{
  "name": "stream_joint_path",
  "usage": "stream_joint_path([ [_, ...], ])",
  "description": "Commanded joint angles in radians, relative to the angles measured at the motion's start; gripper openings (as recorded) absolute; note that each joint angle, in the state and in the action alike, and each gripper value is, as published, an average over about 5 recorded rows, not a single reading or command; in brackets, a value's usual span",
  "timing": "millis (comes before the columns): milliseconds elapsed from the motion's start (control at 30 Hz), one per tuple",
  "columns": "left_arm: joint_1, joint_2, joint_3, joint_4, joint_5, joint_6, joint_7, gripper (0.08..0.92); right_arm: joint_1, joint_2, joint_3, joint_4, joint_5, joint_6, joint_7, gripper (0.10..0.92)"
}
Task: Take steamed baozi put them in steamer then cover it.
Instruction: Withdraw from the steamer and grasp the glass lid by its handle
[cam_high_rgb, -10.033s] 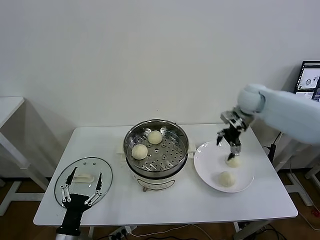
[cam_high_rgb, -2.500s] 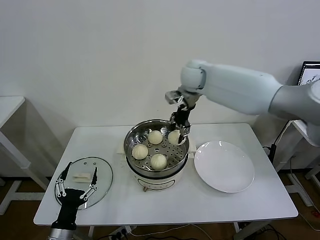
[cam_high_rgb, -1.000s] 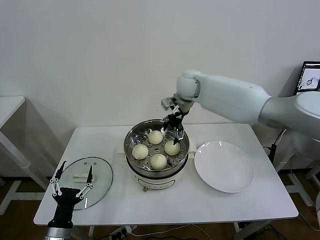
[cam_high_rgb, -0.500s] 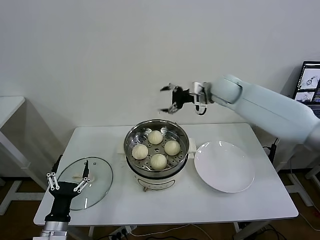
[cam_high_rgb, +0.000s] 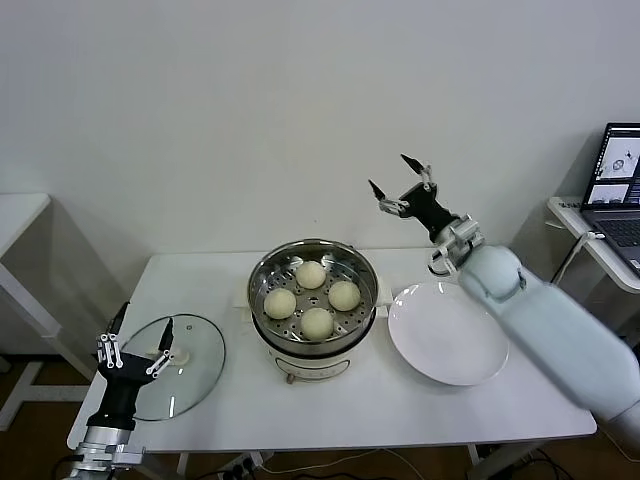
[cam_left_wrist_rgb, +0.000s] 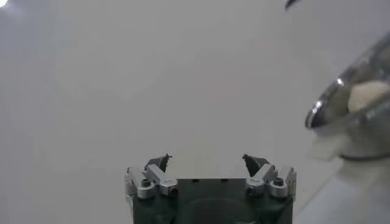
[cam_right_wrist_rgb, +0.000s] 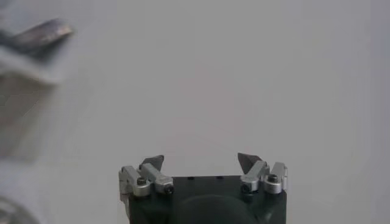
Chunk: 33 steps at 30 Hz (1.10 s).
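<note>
The steamer (cam_high_rgb: 314, 300), a shiny steel pot on a white base, stands at the middle of the white counter (cam_high_rgb: 350, 400), the largest thing that everything else rests on. No brand, label or readable writing shows on the pot, its base or anything else on the counter.

Next in size, a flat white plate (cam_high_rgb: 447, 335) lies just beside the steamer on the robot's right, bare. On the other side, near the counter's left front corner, the cover (cam_high_rgb: 180, 365) lies flat, well apart from the pot (so the steamer stands uncovered).

A laptop (cam_high_rgb: 615, 165) sits on a separate stand at the far right; its screen shows a picture, but any writing there is too small to read.

The right tool (cam_high_rgb: 408, 187) hangs in the air behind and above the gap between steamer and plate, fingers spread apart and holding nothing. The left tool (cam_high_rgb: 135, 340) is low at the counter's left front edge, beside the cover, fingers likewise apart and empty.

Smallest, the four steamed baozi (cam_high_rgb: 316, 322) sit on the perforated tray inside the steamer, set apart from one another in a ring.
</note>
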Motion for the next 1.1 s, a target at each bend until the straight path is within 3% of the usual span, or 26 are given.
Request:
stream_joint_path([
  [33,-0.021,0.043,-0.044,0.185,0.344,0.032,0.006,0.823,-0.632,0.193,0.534,0.070,-0.107,0.098,0.123,0.823],
  [500,-0.088,0.042,-0.037,0.411,0.516,-0.014,-0.063,0.823,-0.749,0.337,0.581,0.092,-0.126,0.122,0.099,0.823],
  [1100,-0.200,0.016,-0.001,0.524,0.528,-0.064,-0.112,0.823,-0.744,0.374,0.564,0.070,-0.170,0.118,0.086,0.823],
])
